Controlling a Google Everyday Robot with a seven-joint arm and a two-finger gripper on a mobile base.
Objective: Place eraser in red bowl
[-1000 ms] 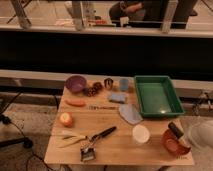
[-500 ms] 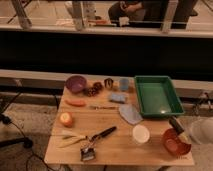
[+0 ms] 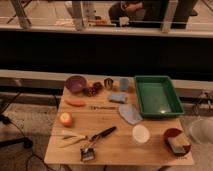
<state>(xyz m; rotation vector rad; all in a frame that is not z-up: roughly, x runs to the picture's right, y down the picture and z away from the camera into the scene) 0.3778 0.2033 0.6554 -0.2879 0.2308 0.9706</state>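
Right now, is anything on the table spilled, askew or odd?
Nothing stands out. The round orange-red bowl sits upright at the front right corner, a small pale-faced eraser bar lying inside it. The gripper can't be made out.

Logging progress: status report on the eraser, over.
Gripper can't be made out. Eraser lying inside red bowl, pale face up. White cup beside bowl, not touching.

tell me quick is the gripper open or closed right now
gripper: can't be made out in the camera view, not even by the red bowl; its state cannot be told
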